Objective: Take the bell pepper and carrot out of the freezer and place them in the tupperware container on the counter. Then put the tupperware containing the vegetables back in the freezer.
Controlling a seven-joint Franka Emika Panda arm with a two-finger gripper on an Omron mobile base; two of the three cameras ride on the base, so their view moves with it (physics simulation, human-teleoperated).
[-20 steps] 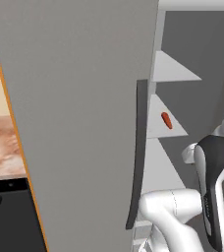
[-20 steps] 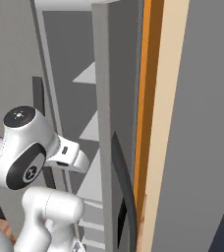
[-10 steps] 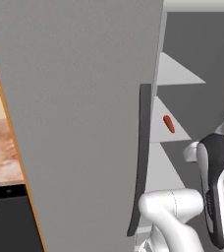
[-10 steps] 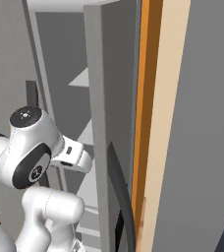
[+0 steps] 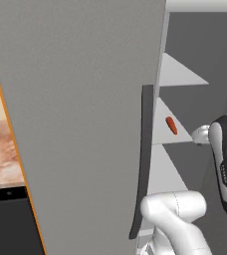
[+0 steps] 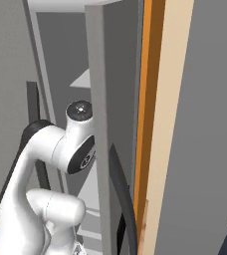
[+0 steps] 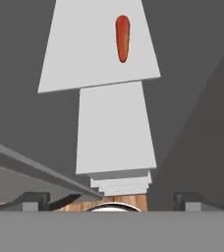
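- The tall grey freezer (image 5: 85, 114) stands with its broad flat door swung out across the left base view, the long dark curved door handle (image 5: 141, 164) running down the door's edge beside the open interior.
- To the left of the door, a strip of pinkish-brown marbled stone counter (image 5: 1, 154) shows above a black appliance front (image 5: 8, 224), bordered by an orange wooden cabinet edge (image 5: 16, 149).
- The small orange-red carrot (image 5: 171, 125) lies on a pale grey freezer shelf (image 5: 177, 137), with the white arm's dark-jointed links just to its right.
- In the right base view the grey door edge (image 6: 98, 124) stands between the camera and the shelves, with an orange-and-cream cabinet side (image 6: 158, 124) to its right; the carrot cannot be seen from this side.
- The hand view looks straight in at the stacked shelves: the carrot (image 7: 123, 38) rests alone on the upper shelf (image 7: 84, 59), its long axis running away from the camera, narrower end nearer the shelf's front edge.
- The two-finger gripper (image 7: 113, 199) hangs well short of the carrot, its dark fingertips (image 7: 33, 199) spread wide apart and holding nothing.
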